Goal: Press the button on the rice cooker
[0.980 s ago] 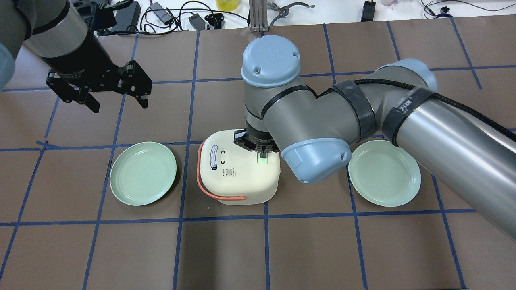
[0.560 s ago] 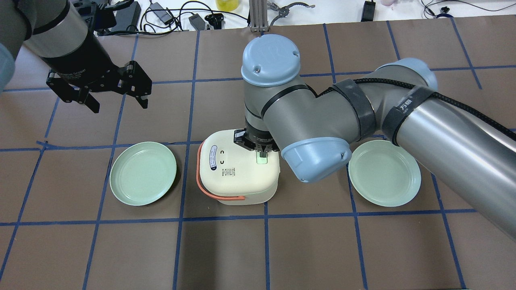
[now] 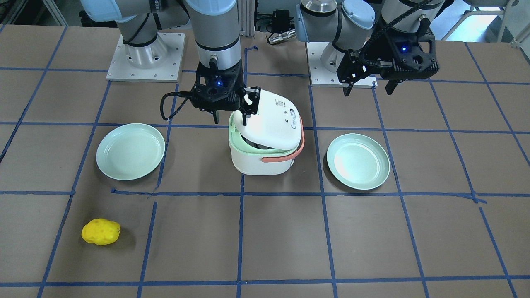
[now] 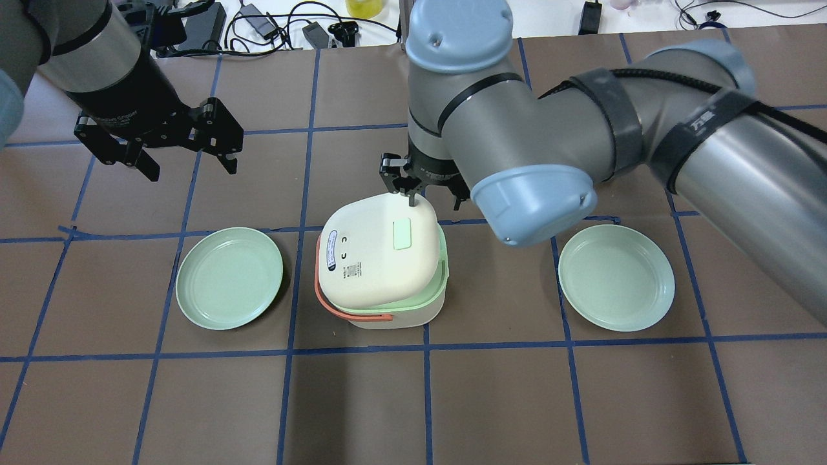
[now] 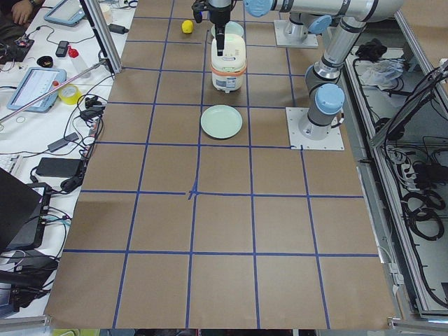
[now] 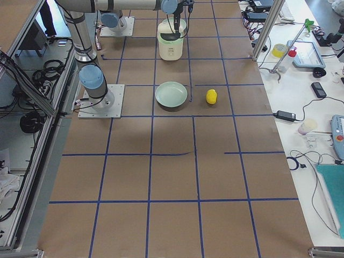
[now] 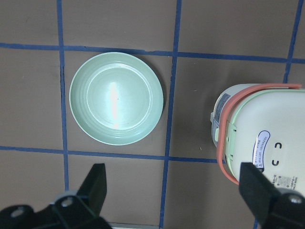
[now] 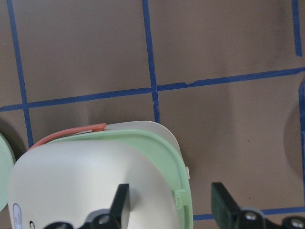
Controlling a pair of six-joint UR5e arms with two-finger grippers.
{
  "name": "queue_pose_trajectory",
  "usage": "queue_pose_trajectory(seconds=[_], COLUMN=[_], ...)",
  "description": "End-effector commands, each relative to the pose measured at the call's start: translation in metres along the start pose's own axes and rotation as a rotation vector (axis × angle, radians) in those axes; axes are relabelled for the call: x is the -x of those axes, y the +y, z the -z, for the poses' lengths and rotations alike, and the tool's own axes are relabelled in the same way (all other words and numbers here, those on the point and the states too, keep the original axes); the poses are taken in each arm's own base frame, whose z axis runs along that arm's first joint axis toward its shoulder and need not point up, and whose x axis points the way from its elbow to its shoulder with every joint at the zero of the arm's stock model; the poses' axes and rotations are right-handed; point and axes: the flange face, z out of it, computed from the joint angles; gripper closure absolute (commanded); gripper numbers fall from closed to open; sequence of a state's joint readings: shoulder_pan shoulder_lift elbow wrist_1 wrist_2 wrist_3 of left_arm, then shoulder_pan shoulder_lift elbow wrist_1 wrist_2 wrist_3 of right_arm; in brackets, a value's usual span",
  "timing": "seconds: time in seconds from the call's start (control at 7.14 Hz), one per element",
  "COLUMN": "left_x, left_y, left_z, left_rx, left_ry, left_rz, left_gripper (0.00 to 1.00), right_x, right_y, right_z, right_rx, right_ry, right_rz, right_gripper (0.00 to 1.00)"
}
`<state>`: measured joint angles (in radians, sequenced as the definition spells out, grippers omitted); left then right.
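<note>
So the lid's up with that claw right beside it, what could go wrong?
The right claw hangs open right at the raised edge of the lid. If it moves sideways, a finger might snag the lid and drag or tip the rice cooker. If shoved, the cooker could bump the nearer green plate.
</note>
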<state>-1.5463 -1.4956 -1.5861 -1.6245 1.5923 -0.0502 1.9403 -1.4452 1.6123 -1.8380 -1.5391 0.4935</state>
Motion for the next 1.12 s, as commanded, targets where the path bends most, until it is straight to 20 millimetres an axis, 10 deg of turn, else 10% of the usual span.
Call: queue_pose_trajectory(seconds=[0.0,0.56,0.98], left_x=[0.000,0.000,0.000], left_y=[0.000,0.000,0.000], left_z=[0.000,0.000,0.000], left_rx=[0.000,0.000,0.000], left_ry=[0.000,0.000,0.000], left_rz=[-0.001,-0.001,-0.001], left_gripper=[0.00,0.00,0.00], right_x=[-0.043,-0.141,-0.160], right_y=[-0.042,-0.094,-0.097], right_z=[0.059,0.125,0.131], right_rx=[0.050,0.003,-0.002], right_ry=[0.031,0.023,0.033], right_rz=[0.045,0.085,0.156], right_gripper=[0.00,0.00,0.00])
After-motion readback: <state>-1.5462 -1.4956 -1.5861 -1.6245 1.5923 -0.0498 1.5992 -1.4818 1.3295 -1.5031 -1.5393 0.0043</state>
